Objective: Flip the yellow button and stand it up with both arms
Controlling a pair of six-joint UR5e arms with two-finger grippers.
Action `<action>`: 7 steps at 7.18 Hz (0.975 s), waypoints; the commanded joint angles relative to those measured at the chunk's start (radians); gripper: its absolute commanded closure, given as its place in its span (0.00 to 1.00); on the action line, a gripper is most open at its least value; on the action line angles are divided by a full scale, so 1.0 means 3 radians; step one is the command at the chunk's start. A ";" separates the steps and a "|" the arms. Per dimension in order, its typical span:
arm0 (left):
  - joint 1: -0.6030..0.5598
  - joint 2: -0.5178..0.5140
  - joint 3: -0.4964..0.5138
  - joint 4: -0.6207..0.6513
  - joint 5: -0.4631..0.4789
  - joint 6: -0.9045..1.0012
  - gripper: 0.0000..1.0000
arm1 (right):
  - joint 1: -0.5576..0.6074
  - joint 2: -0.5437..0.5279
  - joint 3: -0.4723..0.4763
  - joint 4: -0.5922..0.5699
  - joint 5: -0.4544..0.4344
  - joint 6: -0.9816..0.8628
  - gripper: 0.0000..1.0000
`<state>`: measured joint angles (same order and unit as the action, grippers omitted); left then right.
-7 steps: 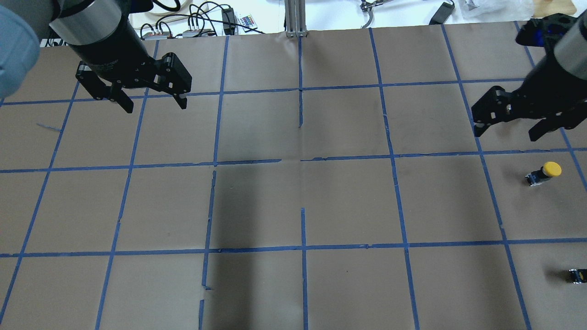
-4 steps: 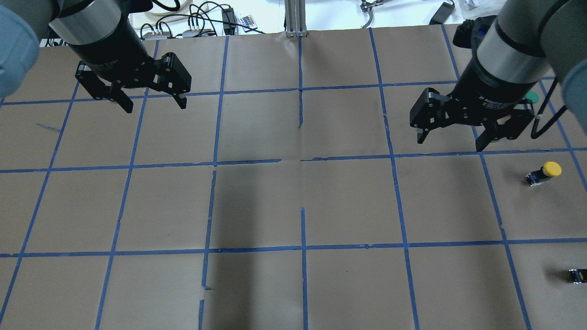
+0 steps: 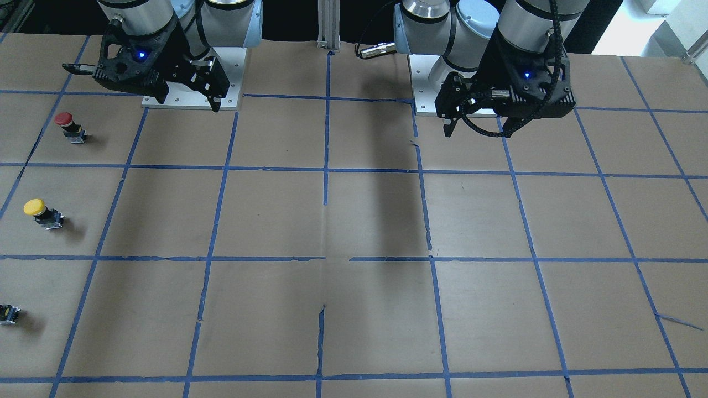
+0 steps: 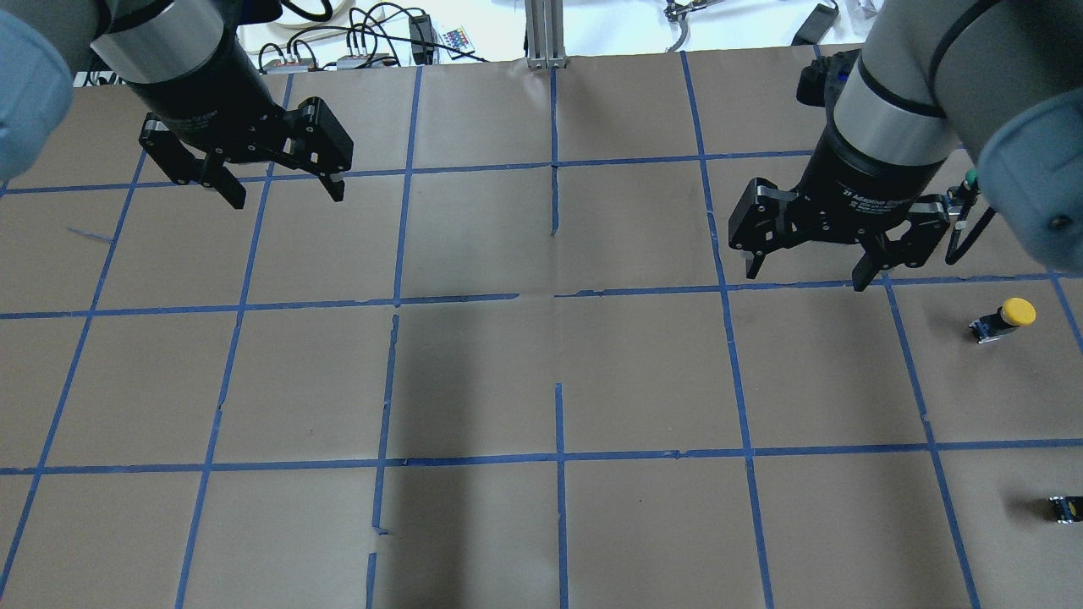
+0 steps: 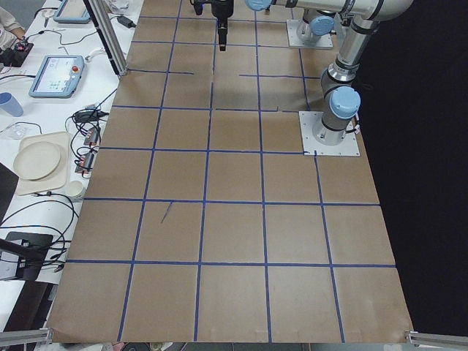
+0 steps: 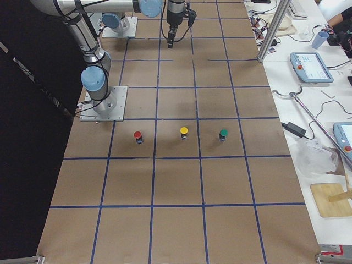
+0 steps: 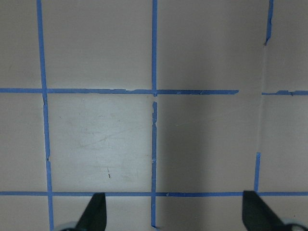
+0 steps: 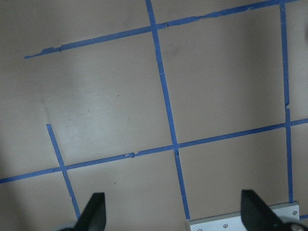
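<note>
- My right fingers [image 4: 867, 266] are spread wide with nothing between them. They hang in the air near the yellow button [image 4: 1007, 318], but not over it.
- My left fingers [image 4: 228, 190] are spread wide too and hold nothing. They are far from the yellow button, across the worktop [image 4: 541, 372].
- The yellow button sits on the worktop and nothing touches it. It is upright.
- A red button [image 6: 137, 135] is on one side of the yellow button and a green button [image 6: 223, 133] is on the other. If I aim badly, I could grab the wrong one or knock it over.
- The yellow button is small with a round top. If I pinch the round part, I think it may pop out and roll away.
- If I come down too low, my fingers could hit the worktop or shove the button aside.
- Passing it from one set of fingers to the other looks like the tricky bit. If one lets go before the other holds tight, the button falls.
</note>
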<state>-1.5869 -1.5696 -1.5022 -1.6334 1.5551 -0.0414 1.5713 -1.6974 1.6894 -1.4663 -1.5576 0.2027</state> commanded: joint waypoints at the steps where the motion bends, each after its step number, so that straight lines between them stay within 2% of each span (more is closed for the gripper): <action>1: 0.0003 -0.0004 0.0002 -0.0001 0.0001 0.0000 0.00 | -0.0124 -0.0083 0.0008 0.0010 -0.0003 -0.0006 0.00; 7: -0.0008 0.0011 0.0001 -0.0093 -0.0004 -0.0076 0.00 | -0.0135 -0.0115 0.0044 0.0020 0.0038 -0.0006 0.00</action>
